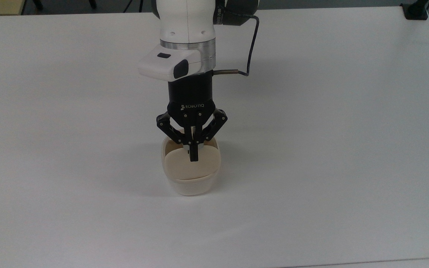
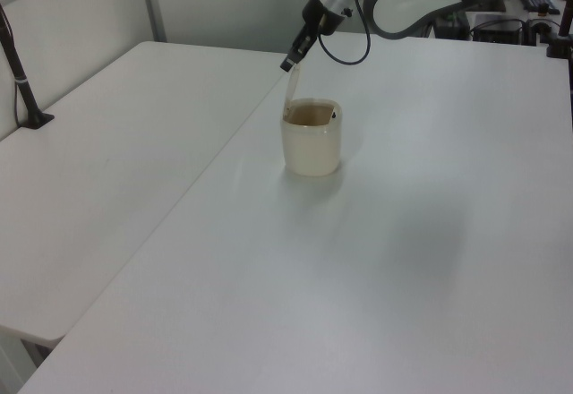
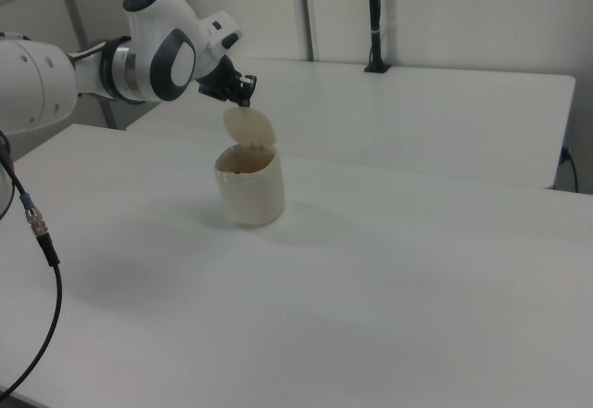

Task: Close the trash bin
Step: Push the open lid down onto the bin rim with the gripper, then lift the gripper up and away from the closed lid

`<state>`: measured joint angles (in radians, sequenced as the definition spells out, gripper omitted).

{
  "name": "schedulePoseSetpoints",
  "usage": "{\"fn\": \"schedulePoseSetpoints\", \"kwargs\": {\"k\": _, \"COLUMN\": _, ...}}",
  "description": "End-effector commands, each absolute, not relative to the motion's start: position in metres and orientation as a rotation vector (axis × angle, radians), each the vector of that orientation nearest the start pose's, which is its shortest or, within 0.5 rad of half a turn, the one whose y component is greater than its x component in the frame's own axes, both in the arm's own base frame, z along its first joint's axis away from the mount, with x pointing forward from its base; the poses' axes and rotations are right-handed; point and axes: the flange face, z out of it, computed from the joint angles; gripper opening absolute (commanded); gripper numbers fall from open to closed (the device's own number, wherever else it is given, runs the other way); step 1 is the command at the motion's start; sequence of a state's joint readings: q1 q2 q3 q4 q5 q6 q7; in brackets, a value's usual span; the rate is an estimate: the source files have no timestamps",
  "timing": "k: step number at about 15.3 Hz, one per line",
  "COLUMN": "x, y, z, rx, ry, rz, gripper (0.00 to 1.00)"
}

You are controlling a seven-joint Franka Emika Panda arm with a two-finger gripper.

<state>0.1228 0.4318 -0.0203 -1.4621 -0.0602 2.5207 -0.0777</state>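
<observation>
We see the gripper (image 1: 194, 158) pinched together like one poking finger — right at the top of the standing lid (image 1: 192, 166), with the trash bin (image 1: 191, 184) just below it — we think so it can push the lid down.

The one word that can be read is "ROBOTIQ". It is in small white letters with a tiny white logo mark just before it. It stands on the black body of the gripper (image 1: 194, 158), just above the place where the black linkage arms spread out, as seen in the top view. Higher up on the arm, on a dark ring (image 1: 237, 13) above the gripper, there is a short line of small white print running sideways. It is too small to read. The left view and the right view have no words or numbers that can be read.
</observation>
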Motion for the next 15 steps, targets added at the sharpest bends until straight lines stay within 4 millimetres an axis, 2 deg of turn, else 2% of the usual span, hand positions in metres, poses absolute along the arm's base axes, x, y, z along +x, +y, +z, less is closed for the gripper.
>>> {"fn": "schedulePoseSetpoints", "kwargs": {"k": 1, "x": 0.717, "y": 0.076, "z": 0.503, "rx": -3.121, "ry": -0.426, "rz": -0.816, "gripper": 0.00}}
{"fn": "schedulePoseSetpoints", "kwargs": {"k": 4, "x": 0.713, "y": 0.066, "z": 0.493, "rx": -3.186, "ry": -0.434, "rz": -0.680, "gripper": 0.00}}
{"fn": "schedulePoseSetpoints", "kwargs": {"k": 8, "x": 0.703, "y": 0.064, "z": 0.472, "rx": -3.252, "ry": -0.453, "rz": -0.451, "gripper": 0.00}}
{"fn": "schedulePoseSetpoints", "kwargs": {"k": 15, "x": 0.704, "y": 0.066, "z": 0.443, "rx": -3.259, "ry": -0.457, "rz": -0.365, "gripper": 0.00}}
